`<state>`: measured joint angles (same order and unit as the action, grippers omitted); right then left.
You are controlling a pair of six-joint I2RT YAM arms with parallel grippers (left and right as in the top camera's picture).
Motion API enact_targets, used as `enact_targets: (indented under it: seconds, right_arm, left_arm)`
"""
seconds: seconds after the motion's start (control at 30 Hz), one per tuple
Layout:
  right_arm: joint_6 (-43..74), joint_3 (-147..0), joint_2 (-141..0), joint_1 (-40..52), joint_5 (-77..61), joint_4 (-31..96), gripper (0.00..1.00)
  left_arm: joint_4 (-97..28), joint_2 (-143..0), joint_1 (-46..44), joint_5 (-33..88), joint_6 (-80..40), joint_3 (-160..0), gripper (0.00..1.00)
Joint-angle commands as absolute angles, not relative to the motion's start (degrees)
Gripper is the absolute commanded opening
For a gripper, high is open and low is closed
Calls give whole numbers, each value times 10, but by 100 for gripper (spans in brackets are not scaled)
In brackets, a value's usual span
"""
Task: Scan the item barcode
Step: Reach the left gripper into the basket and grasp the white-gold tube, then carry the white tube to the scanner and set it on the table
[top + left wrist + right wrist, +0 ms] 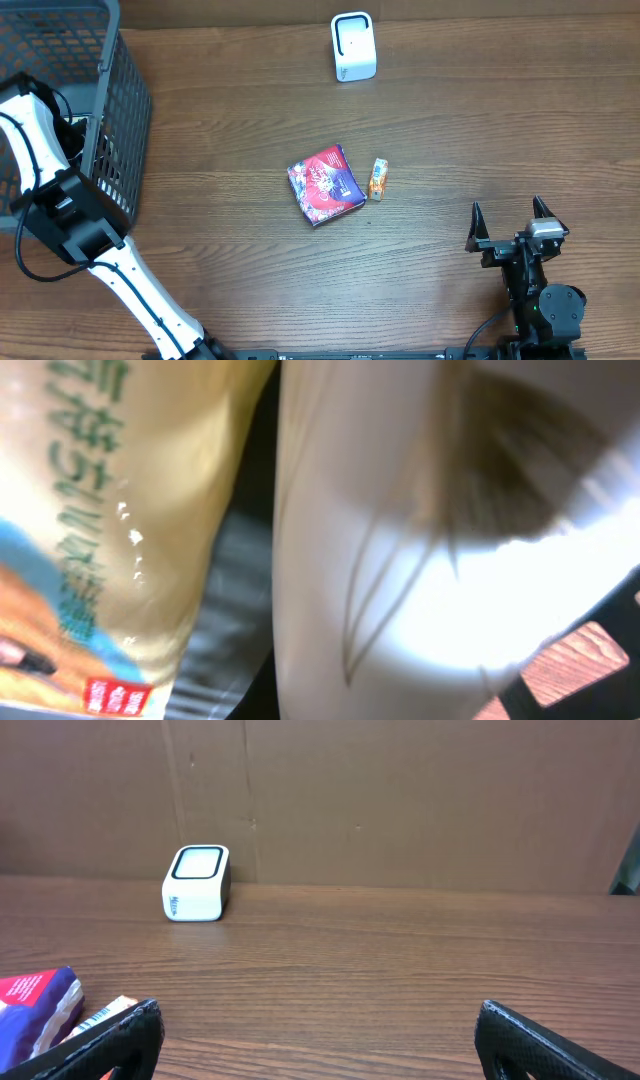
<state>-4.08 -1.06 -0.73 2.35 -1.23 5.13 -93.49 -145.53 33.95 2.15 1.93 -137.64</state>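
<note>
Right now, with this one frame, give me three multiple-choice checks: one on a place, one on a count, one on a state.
1. Where does the white scanner stand?
A. Toward the far side of the table, beyond the red packet
B. Inside the basket
C. At the near edge, by the arm bases

2. How many items lie loose mid-table?
A. One
B. Two
C. Four

3. What is the right gripper doing?
A. Open, holding nothing
B. Shut on the red packet
C. Shut on the scanner

Key:
1 A: the overhead view shows the scanner upright beyond the packet.
2 B: only the red packet and the small orange item lie there, side by side.
3 A: its fingers stand wide apart over bare wood in the right wrist view.
</note>
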Motion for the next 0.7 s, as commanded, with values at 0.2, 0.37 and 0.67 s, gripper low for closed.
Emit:
enact_targets:
  seconds: [0.2, 0.37, 0.67]
  right_arm:
    - [-42, -5, -2, 24, -10, 48, 100]
    - [-41, -5, -2, 24, -10, 48, 100]
    - [-41, -5, -2, 24, -10, 48, 100]
  left_arm:
    - [-968, -1416, 337, 101, -76, -1527, 4]
    - [-968, -1336, 342, 105, -110, -1593, 4]
    - [-943, -1160, 340, 107, -171, -1649, 4]
